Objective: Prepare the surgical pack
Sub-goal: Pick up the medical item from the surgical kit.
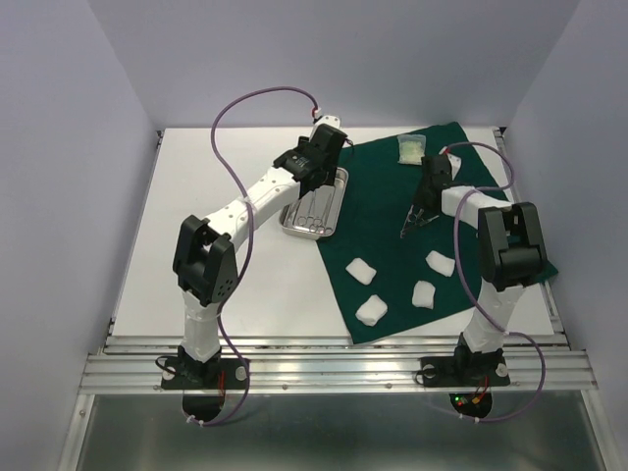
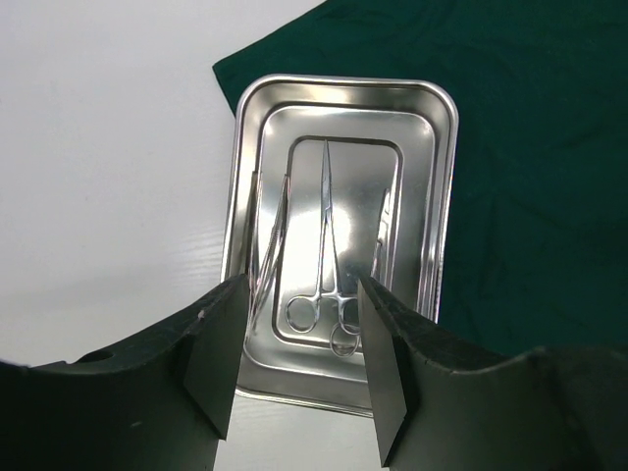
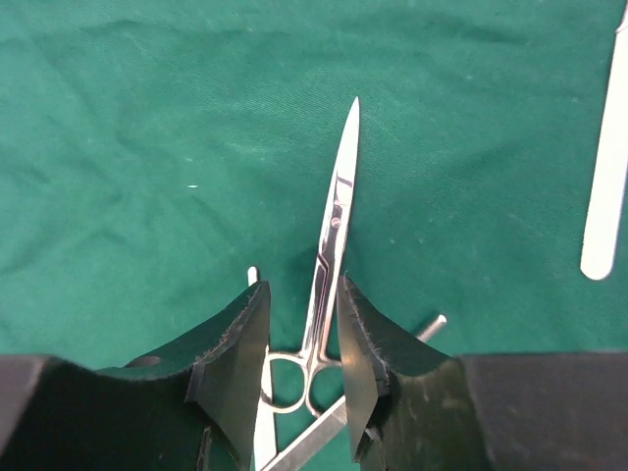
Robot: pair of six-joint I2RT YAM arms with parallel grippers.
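A dark green drape [image 1: 392, 226] covers the right half of the table. On its left corner sits a steel tray [image 1: 294, 228], and forceps [image 2: 327, 235] lie inside that tray [image 2: 442, 177]. My left gripper [image 2: 299, 363] hovers open above the tray's near end, holding nothing. A pair of scissors [image 3: 334, 226] lies on the drape [image 3: 147, 147], and my right gripper [image 3: 302, 353] straddles its shank just above the finger rings, with gaps showing on both sides. Several white gauze pads [image 1: 371, 310] lie near the front of the drape. A pale packet [image 1: 411, 148] rests at the back.
Under the scissors handles lie other steel instruments [image 3: 314, 432], crossing between my right fingers. A white strip [image 3: 608, 167] shows at the right edge of the right wrist view. Bare white table [image 1: 216, 177] lies left of the tray.
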